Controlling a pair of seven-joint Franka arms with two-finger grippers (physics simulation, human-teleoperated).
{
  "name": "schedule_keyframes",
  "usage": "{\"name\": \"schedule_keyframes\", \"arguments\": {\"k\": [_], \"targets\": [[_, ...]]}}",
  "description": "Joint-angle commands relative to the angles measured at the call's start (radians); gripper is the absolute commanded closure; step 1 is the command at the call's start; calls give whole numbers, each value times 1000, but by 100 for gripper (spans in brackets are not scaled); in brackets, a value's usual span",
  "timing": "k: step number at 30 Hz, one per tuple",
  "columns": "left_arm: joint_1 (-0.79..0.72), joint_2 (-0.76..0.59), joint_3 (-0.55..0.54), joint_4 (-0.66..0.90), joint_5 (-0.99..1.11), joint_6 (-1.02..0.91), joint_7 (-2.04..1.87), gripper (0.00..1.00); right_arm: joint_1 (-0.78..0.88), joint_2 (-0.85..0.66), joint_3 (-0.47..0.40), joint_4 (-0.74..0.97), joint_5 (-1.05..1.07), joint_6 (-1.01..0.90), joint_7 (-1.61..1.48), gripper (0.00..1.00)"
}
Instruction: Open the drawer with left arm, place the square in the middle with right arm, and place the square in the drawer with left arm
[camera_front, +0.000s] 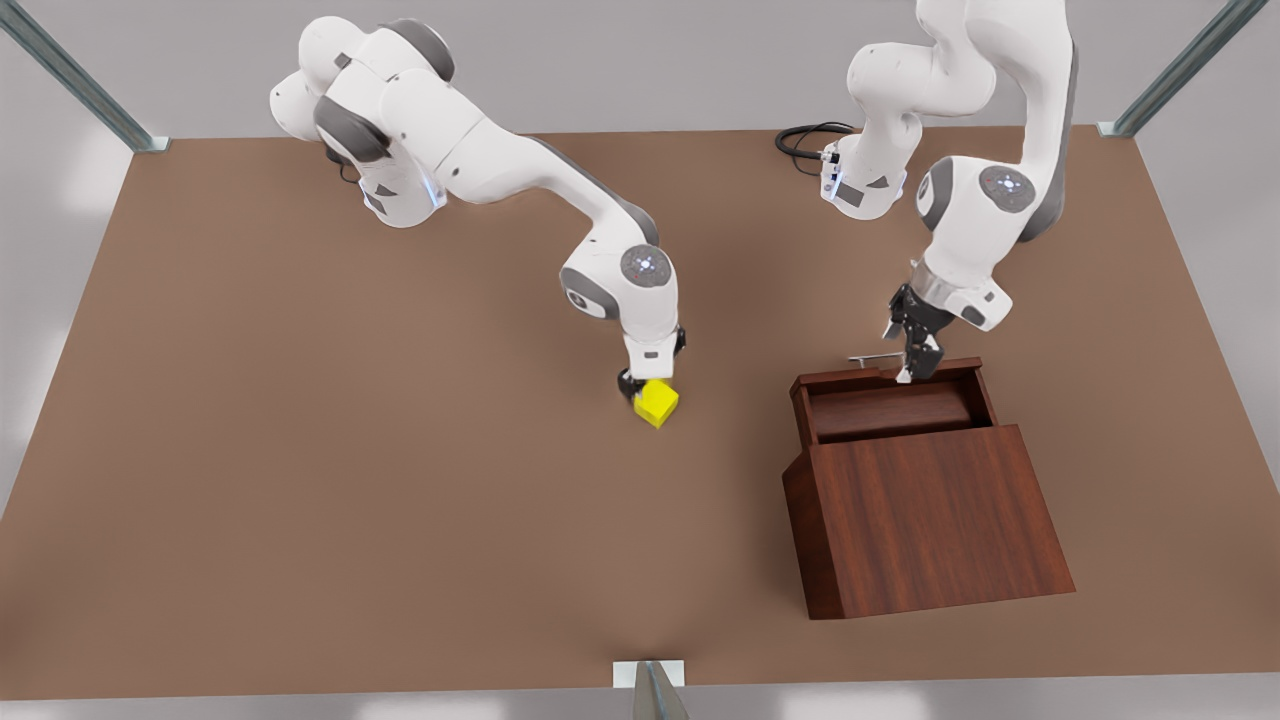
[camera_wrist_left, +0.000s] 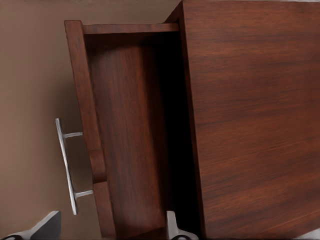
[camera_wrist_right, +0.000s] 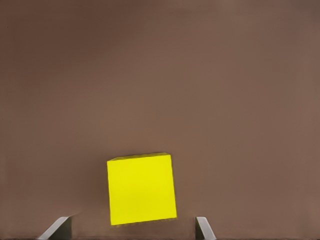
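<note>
Yellow square (camera_front: 656, 402) sat mid-table between spread fingers of right gripper (camera_front: 637, 390). Left gripper (camera_front: 912, 362), jaws apart, hovered over open drawer (camera_front: 890, 408). Risk: retreating finger nudging cube.

A simulated robot test cell: bare brown tabletop (camera_front: 300, 480), metal frame struts (camera_front: 75, 75) at its corners, plain grey surroundings.

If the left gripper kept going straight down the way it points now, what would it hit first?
Probably the front wall of the drawer: the left gripper hangs over it, fingers open, one finger outside near the handle, one over the tray. How far above it hangs is unclear.
</note>
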Motion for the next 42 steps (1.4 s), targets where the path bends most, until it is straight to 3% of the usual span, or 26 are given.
{"name": "schedule_keyframes", "arguments": {"k": [1,4,5,6,7,8,11,13,15,19,24,29,42], "targets": [[-3,60,0,101,57,-148,336,0,-12,-109,-5,-6,11,-141,-172,0],[-61,213,5,362,76,-327,566,0,-254,-406,-2,-123,37,-236,-172,0],[-64,259,2,445,126,-421,669,0,-368,-471,-5,-122,187,-337,-164,0],[-65,261,-6,456,130,-424,693,0,-479,-480,-10,-118,243,-356,-176,0],[-65,262,-9,456,130,-423,741,0,-508,-488,-81,-112,242,-373,-184,0],[-110,296,-3,492,130,-429,817,0,-543,-474,-139,42,239,-682,-193,0],[-148,316,-17,528,153,-476,1010,0,-695,-506,-151,78,225,-796,-164,0],[-185,431,-53,681,148,-605,1263,0,-695,-497,-208,72,242,-780,-175,0],[-185,492,-90,738,146,-621,1398,0,-697,-482,-206,78,246,-721,-164,0],[-196,640,-169,956,102,-676,1279,0,-765,-474,-214,116,277,-733,-190,0],[-292,701,-169,966,108,-641,966,0,-759,-469,-181,138,288,-726,-189,0],[-329,764,-170,980,102,-565,973,0,-750,-468,-183,184,286,-689,-179,0],[-437,876,-169,980,203,-354,1710,0,-744,-419,-186,224,269,-638,-190,0]]}}
